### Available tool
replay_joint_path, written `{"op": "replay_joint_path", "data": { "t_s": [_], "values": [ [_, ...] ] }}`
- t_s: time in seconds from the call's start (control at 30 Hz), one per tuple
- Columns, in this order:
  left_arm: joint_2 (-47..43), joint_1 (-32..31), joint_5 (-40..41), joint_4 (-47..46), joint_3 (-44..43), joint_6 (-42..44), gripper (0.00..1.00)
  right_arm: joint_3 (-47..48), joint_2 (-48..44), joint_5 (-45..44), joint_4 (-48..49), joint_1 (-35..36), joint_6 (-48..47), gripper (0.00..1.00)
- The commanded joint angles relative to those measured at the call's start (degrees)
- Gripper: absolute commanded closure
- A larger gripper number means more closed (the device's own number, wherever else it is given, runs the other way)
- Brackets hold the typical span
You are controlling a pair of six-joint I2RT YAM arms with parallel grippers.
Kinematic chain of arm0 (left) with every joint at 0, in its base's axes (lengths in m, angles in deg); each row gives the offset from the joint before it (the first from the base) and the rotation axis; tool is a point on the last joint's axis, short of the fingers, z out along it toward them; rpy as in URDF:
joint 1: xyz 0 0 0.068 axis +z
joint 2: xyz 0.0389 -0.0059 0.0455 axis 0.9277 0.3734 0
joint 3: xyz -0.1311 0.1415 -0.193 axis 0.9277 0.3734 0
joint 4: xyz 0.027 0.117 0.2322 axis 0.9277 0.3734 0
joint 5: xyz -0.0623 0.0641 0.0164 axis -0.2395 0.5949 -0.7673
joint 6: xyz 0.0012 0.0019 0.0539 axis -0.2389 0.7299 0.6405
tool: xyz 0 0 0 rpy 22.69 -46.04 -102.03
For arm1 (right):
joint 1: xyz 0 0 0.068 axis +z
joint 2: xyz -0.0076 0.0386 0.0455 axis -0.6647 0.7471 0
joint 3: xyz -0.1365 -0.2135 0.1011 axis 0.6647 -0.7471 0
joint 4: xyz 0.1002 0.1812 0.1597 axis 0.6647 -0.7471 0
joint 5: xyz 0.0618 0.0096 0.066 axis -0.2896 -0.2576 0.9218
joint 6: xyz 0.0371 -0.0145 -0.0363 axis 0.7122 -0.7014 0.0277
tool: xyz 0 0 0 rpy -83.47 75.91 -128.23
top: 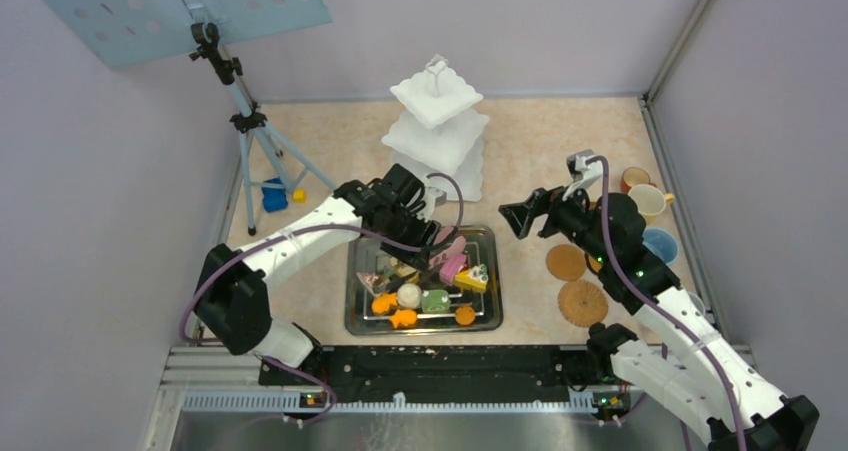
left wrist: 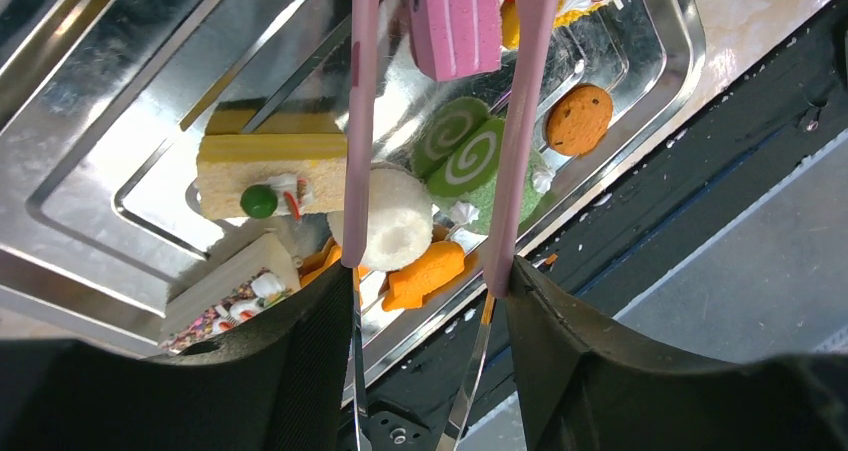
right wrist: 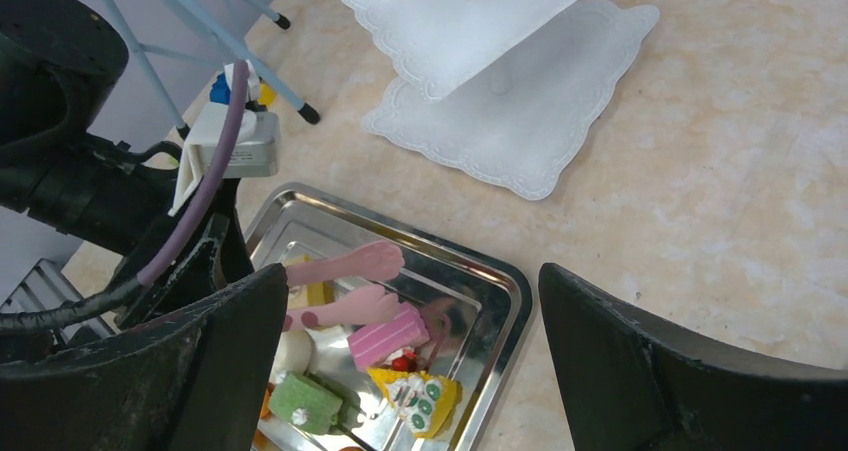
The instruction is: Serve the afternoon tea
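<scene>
Tongs point(left wrist: 362, 121) sit clamped in my left gripper point(left wrist: 428, 276), and their two arms stand spread, pinching nothing that I can make out.

I take the step in hand to be getting the pink slice point(left wrist: 455, 21) between the tips. To do it well, I'd centre the tips on its long flat sides and lower them until they straddle it. Then I'd squeeze gently so it doesn't squirt out, and lift straight up before swinging away.

In the left wrist view the slice shows between the tong arms near their tips, with a sliver of gap on each side. The right wrist view puts it just under the nearer tip.

The slice lies in the right half of the tray point(left wrist: 120, 91), about midway between the near and far edges. A yellow wedge point(right wrist: 420, 396) lies just beside it toward the right edge. Green swirls point(left wrist: 465, 151) and a white ball point(left wrist: 395, 226) lie closer to the near edge. The stand point(top: 437, 121) is beyond the tray's far edge. My right gripper point(right wrist: 412, 276) hangs off the tray's right side, jaws wide apart and holding nothing.
</scene>
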State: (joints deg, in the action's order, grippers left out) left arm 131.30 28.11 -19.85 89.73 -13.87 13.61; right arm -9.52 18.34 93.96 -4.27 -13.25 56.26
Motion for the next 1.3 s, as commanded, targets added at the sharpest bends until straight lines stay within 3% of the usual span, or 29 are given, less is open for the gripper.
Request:
{"op": "replay_joint_path", "data": {
  "t_s": [0.0, 1.27],
  "values": [
    [1.47, -1.41, -2.20, -1.43, -2.75, 0.80, 0.40, -0.12, -1.02, -0.80, 0.63, 0.43, -0.63, 0.06],
    [7.50, -9.61, 10.76, 2.24, -4.98, -6.72, 0.41, -1.14, -1.58, 0.12, 1.05, 0.46, 1.44, 0.07]
  ]
}}
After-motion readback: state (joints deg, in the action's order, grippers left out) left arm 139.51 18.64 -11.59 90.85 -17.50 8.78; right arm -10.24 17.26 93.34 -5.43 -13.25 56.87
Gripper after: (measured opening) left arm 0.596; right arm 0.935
